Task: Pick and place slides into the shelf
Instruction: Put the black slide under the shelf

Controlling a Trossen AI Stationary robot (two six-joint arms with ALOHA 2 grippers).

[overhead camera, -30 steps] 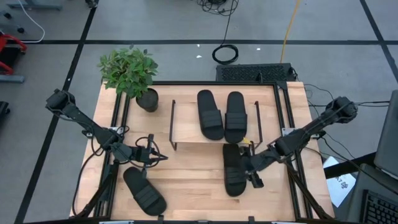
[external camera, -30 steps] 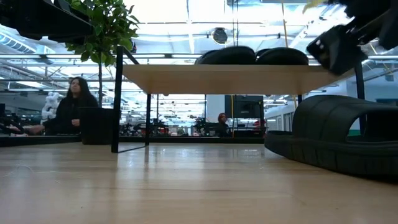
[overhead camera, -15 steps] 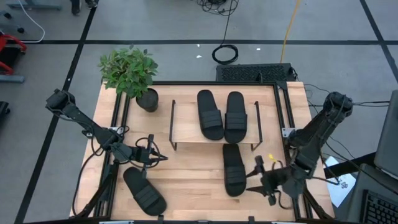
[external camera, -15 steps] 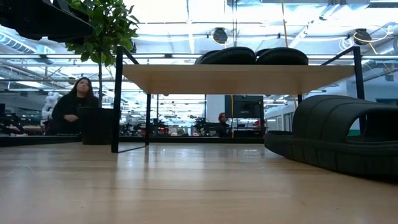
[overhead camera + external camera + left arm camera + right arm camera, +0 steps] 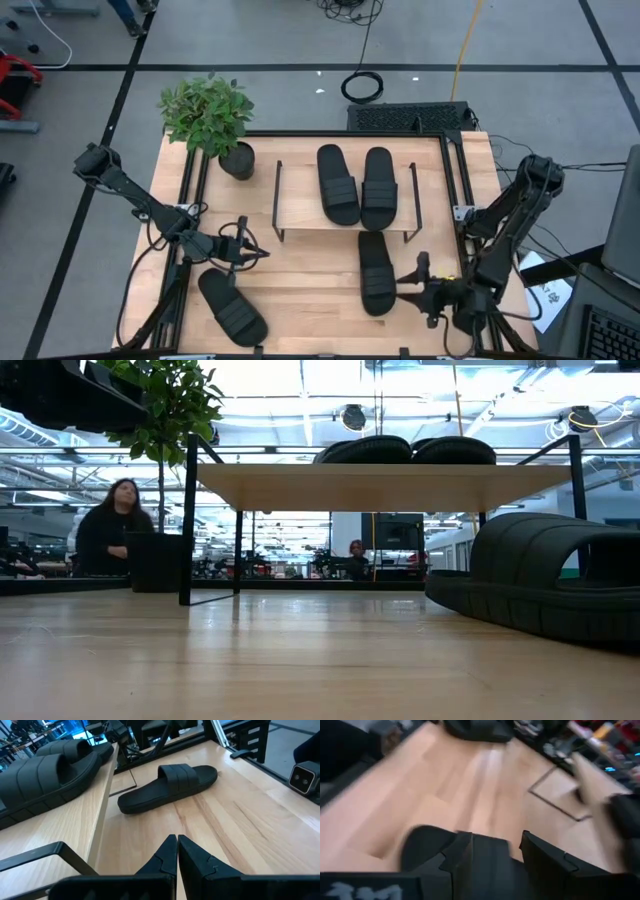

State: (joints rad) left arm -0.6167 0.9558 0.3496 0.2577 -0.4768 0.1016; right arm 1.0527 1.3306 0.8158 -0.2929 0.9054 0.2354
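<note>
Wooden planks make up the surface (image 5: 300, 290), with grey floor all round it. Right jaws (image 5: 424, 292) stand parted and hold nothing, raised above the surface at about 5 o'clock, their tips just beside the toe end of the nearest slide (image 5: 376, 272). Left jaws (image 5: 258, 252) are clenched on nothing, waiting near 8 o'clock.

Moving outward, that nearest slide lies flat on the bare surface just in front of the shelf (image 5: 300, 200), heel toward it. Another slide (image 5: 232, 306) lies at 7 o'clock, beside the left arm. Two more slides (image 5: 356, 186) already sit side by side on the shelf's top board, toward 1 o'clock of centre. A potted plant (image 5: 208, 116) stands at 11 o'clock.

Risk, as I judge it: the right jaws approach from the slide's side, so a closing pinch may catch only the sole's edge and let the soft slide twist or slip out. Carried low, it could also knock the shelf's thin frame or nudge the two already placed.
</note>
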